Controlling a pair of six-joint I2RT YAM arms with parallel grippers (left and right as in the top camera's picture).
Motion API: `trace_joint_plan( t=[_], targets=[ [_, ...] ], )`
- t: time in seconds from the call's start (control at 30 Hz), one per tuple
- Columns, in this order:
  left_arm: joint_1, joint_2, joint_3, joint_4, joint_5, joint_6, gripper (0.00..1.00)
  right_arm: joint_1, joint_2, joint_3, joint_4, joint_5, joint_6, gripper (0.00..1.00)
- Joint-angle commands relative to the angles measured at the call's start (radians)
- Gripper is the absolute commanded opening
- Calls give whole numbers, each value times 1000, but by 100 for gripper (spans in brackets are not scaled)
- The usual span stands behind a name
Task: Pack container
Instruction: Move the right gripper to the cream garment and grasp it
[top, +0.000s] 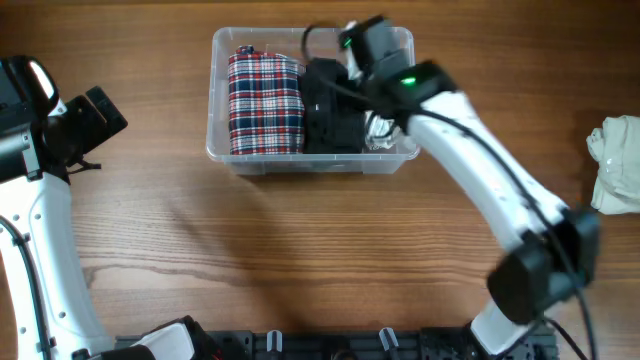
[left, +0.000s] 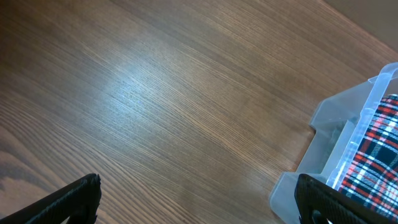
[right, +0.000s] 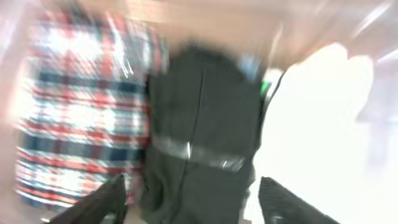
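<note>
The container (top: 300, 163) is likely light, stiff and slick; grip its rim at 9 o'clock. Both released: left hand (left: 198, 190), right hand (right: 191, 190).

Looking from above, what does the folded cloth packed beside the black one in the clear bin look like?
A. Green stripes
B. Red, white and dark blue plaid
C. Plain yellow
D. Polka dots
B: the overhead view shows a red, white and dark blue plaid garment lying in the clear container, right next to the black garment.
</note>
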Motion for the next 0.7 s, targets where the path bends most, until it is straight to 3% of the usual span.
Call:
trace_joint_plan(
  t=[0.0, 0.1, 0.3, 0.4, 0.53, 0.67],
  targets=[
    [6, 4, -2, 2, 8, -9, 100, -94, -156, 56, -6, -1, 46, 99],
    [6, 4, -2, 2, 8, -9, 100, -336, -233, 56, -99, -2, 127, 100],
    [6, 4, -2, 2, 8, -9, 100, -816, -172, 45, -186, 6, 23, 100],
    [6, 4, -2, 2, 8, -9, 100, -999, -93, 45, -274, 3, 39, 100],
    [6, 4, -2, 2, 8, -9, 100, -1144, -44, 38, -395, -6, 306, 100],
    [6, 4, -2, 2, 8, -9, 100, -1330, -43, 4, -404, -134, 265, 100]
  ],
)
